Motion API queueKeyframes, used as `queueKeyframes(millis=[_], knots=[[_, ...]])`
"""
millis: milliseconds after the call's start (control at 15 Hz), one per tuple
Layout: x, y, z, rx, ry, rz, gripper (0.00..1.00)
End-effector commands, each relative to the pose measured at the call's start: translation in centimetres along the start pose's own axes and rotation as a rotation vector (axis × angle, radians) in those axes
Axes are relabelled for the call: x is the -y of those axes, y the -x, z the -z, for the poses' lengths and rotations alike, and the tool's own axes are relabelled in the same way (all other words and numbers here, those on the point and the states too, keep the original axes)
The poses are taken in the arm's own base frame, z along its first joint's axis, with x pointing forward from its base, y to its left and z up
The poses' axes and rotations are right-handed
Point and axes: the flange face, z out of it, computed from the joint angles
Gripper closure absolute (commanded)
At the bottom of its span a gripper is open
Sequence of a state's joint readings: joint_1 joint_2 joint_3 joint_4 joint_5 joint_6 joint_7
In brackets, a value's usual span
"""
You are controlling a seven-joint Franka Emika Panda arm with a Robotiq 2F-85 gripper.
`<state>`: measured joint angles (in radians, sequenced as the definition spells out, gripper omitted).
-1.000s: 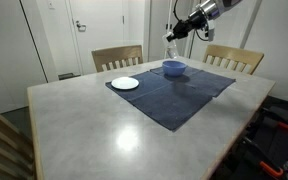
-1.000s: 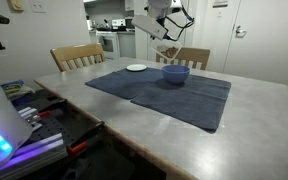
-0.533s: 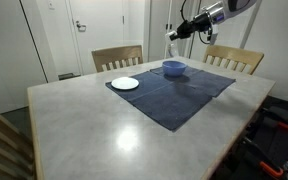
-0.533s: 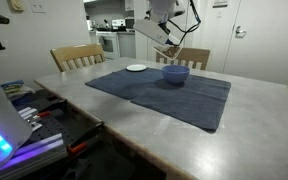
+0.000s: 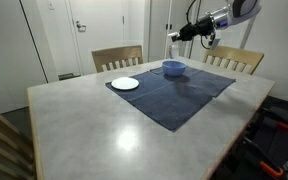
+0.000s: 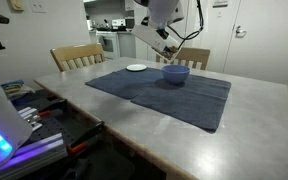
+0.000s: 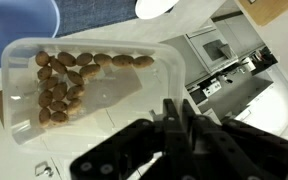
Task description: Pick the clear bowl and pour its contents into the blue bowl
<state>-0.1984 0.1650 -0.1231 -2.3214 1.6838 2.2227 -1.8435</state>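
The clear bowl point(image 7: 134, 92) is showing thin, transparent, glossy plastic. The table point(image 5: 124, 135) is gleaming smooth under a matt cloth mat point(image 5: 174, 93), and the chairs point(image 5: 117, 57) are showing pale wood.

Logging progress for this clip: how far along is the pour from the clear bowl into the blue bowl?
Done: the clear bowl is picked up, with the pincer shut on its rim. In hand: it hangs in the air near the blue bowl in an exterior view. Left: the pour itself. The brown pieces all lie inside the clear bowl.
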Motion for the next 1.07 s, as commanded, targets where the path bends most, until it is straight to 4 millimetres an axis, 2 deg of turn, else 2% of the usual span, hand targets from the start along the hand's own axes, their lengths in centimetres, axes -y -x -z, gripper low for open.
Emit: queueKeyframes(millis=[0, 533, 1000], knots=[[-0.4, 1.4, 0.5, -0.066, -0.030, 0.017, 0.98], [-1.7, 4.0, 1.1, -0.206, -0.081, 0.080, 0.98], [-3.2, 4.8, 1.2, -0.281, -0.091, 0.080, 0.98]])
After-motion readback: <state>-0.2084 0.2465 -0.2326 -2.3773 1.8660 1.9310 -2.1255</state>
